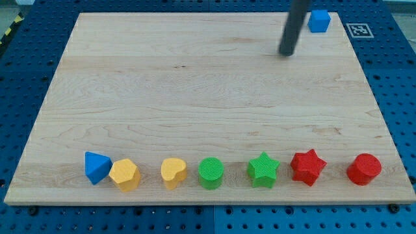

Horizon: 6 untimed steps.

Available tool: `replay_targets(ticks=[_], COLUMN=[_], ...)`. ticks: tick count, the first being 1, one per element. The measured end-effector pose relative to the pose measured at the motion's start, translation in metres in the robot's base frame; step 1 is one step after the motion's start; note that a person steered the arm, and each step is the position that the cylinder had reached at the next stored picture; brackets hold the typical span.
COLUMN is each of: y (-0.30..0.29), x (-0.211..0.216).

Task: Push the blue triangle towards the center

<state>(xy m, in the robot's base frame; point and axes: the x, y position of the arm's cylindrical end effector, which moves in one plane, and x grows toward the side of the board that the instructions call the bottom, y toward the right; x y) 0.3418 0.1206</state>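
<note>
The blue triangle point(97, 167) lies near the bottom left corner of the wooden board point(195, 84), touching or almost touching a yellow hexagon point(125, 174) on its right. My tip point(286, 53) is at the board's top right, far from the blue triangle and a little left of and below a blue cube point(319, 21).
A row runs along the bottom edge to the right of the hexagon: a yellow heart point(173, 173), a green cylinder point(210, 173), a green star point(263, 169), a red star point(307, 167) and a red cylinder point(363, 169). A blue pegboard point(396, 78) surrounds the board.
</note>
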Motion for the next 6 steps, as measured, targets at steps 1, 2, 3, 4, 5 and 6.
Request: replay_targets(ticks=[1,2,3,4,5,6], y=[-0.074,-0.153,-0.226,-0.305,-0.382,-0.425], x=[0.038,0.076,0.108,0.136,0.167,0.193])
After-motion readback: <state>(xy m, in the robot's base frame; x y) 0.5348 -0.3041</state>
